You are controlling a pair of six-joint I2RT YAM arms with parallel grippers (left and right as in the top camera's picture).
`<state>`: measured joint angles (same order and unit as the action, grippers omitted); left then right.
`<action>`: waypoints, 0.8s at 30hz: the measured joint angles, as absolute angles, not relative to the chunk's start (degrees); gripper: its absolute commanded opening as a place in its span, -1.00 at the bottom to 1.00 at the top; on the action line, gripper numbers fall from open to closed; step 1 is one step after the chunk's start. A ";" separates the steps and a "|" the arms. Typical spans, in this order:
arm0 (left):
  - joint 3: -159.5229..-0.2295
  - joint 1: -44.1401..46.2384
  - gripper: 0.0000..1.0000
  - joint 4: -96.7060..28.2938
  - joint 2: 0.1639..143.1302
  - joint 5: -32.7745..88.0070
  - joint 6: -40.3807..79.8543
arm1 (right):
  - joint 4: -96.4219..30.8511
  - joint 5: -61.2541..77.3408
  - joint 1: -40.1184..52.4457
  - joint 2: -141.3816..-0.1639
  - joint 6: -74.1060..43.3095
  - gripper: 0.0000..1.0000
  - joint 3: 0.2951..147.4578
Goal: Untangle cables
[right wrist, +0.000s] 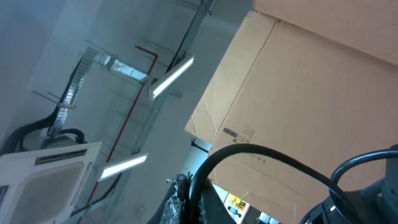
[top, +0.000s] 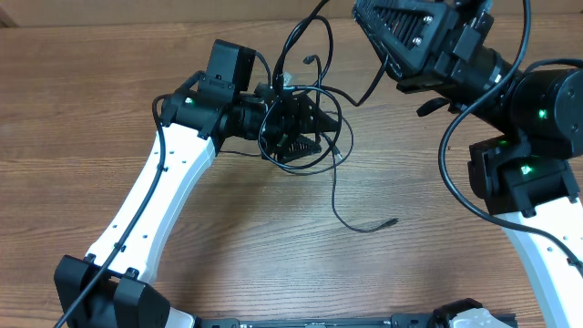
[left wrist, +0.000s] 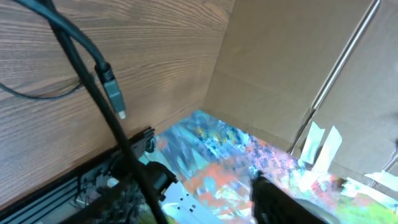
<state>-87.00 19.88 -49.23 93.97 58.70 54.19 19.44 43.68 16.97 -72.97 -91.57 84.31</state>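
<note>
right gripper [top: 401, 36]: raised high, angled upward, jaws pressed together
left gripper [top: 308, 130]: well above table [top: 228, 237], elbow bent, fingers apart astride a cord
cables [top: 333, 178]: looped around left gripper, one tail loose on the wood

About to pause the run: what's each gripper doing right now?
Left gripper: open, jaws apart amid the cables.
Right gripper: closed, apparently holding one of the cables.
</note>
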 measured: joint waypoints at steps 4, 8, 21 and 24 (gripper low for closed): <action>-87.00 19.88 -0.61 -49.21 93.97 59.13 55.44 | 19.44 43.83 16.97 -72.97 -91.00 -0.93 84.31; -87.00 19.88 -0.92 -48.16 93.97 59.42 55.59 | 19.44 44.21 16.97 -72.97 -90.76 -0.93 84.31; -87.00 19.88 0.53 -45.34 93.97 59.59 55.81 | 19.44 45.69 16.97 -72.97 -89.93 -0.93 84.31; -87.00 19.88 0.54 -45.34 93.97 59.83 55.75 | 19.31 45.67 16.97 -72.97 -88.79 -0.93 84.31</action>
